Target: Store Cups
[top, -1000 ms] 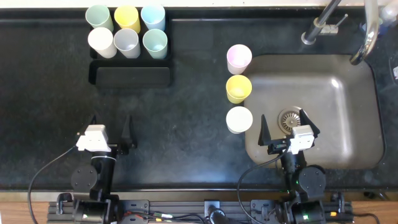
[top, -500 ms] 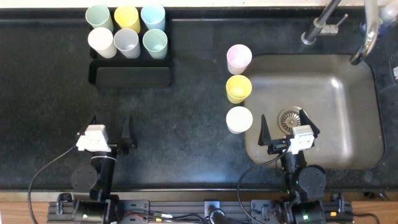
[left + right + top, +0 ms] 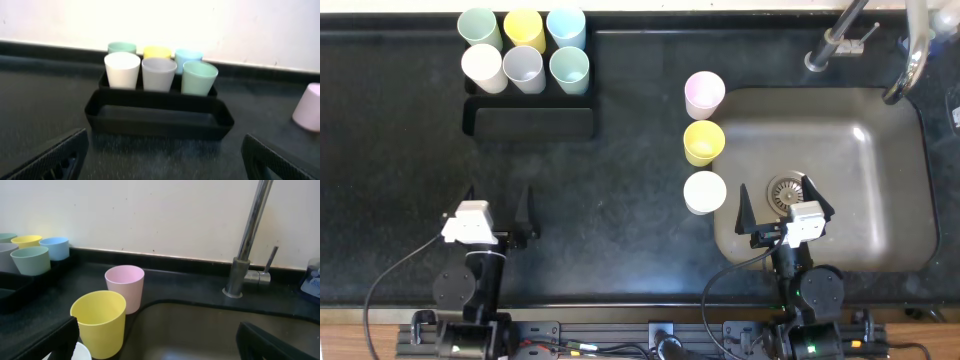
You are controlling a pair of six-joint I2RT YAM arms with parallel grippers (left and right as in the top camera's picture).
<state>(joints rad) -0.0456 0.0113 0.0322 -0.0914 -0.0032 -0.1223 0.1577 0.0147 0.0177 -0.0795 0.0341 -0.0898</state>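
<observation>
Three loose cups stand in a row on the black counter just left of the sink: a pink cup, a yellow cup and a white cup. A black tray at the back left holds several cups in its rear part; its front part is bare. My left gripper is open near the counter's front, facing the tray. My right gripper is open over the sink's front left corner, beside the white cup.
A steel sink with a drain takes up the right side. A tap stands behind it. A wall runs along the back of the counter.
</observation>
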